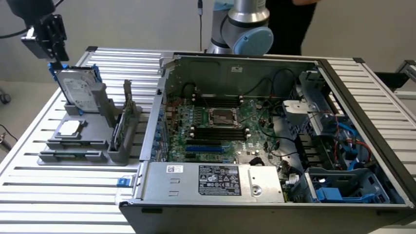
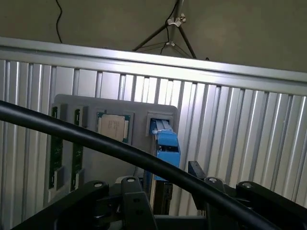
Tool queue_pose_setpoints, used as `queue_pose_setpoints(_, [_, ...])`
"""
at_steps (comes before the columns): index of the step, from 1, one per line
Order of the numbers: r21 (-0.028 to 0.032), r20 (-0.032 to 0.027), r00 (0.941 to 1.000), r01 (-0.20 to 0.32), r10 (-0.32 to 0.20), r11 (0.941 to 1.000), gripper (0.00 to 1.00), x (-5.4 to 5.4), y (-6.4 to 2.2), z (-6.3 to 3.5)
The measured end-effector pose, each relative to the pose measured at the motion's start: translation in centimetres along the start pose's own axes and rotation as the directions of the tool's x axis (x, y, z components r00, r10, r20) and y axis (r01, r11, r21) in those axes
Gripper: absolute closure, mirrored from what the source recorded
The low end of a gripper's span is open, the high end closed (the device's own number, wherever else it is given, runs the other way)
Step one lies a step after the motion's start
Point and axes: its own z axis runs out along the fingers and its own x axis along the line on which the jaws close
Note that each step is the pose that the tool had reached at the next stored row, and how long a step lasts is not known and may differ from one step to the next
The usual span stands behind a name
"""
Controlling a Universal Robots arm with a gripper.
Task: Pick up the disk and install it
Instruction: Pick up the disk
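The disk (image 1: 79,92), silver with a white label and a blue carrier frame, stands upright in a slot at the back of the grey tray (image 1: 78,148), at the exterior view's left. My gripper (image 1: 57,63) hangs just above its top edge, open and holding nothing. In the wrist view the disk's blue carrier edge (image 2: 166,143) runs down between my dark fingers (image 2: 130,201), with a gap on each side; the gripper (image 2: 165,203) straddles it without touching. A black cable (image 2: 96,141) crosses in front.
The tray also holds a square chip (image 1: 68,127) and upright memory sticks (image 1: 123,122). The open computer case (image 1: 260,126) lies at the exterior view's right, with a power supply (image 1: 215,180) and a blue-lined drive bay (image 1: 338,187). A person (image 1: 289,24) stands behind the arm base (image 1: 244,29).
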Motion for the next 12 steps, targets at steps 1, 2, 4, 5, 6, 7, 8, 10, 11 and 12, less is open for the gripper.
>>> queue_pose_setpoints(1, [-0.0010,0.0002,1.0000,-0.009,0.009,1.0000,0.52,-0.01,0.00,0.09])
queue_pose_setpoints(2, [-0.0022,0.0003,0.9998,-0.021,0.021,0.9998,0.52,-0.01,0.00,0.17])
queue_pose_setpoints(4, [-0.0041,0.0006,0.9988,-0.049,0.049,0.9988,0.52,-0.01,0.00,0.34])
queue_pose_setpoints(5, [-0.0055,0.0008,0.9980,-0.063,0.063,0.9980,0.52,-0.02,0.00,0.44])
queue_pose_setpoints(6, [-0.0068,0.0009,0.9972,-0.075,0.075,0.9972,0.52,-0.02,0.00,0.54])
queue_pose_setpoints(7, [-0.0081,0.0009,0.9966,-0.082,0.082,0.9966,0.52,-0.01,-0.01,0.60])
queue_pose_setpoints(8, [-0.0090,0.0009,0.9963,-0.086,0.086,0.9962,0.52,-0.01,-0.01,0.63])
queue_pose_setpoints(10, [-0.0106,0.0010,0.9957,-0.092,0.092,0.9957,0.52,-0.01,-0.01,0.70])
queue_pose_setpoints(11, [-0.0111,0.0011,0.9954,-0.095,0.095,0.9954,0.52,0.00,0.00,0.75])
queue_pose_setpoints(12, [-0.0113,0.0012,0.9952,-0.098,0.098,0.9951,0.52,0.00,0.00,0.81])
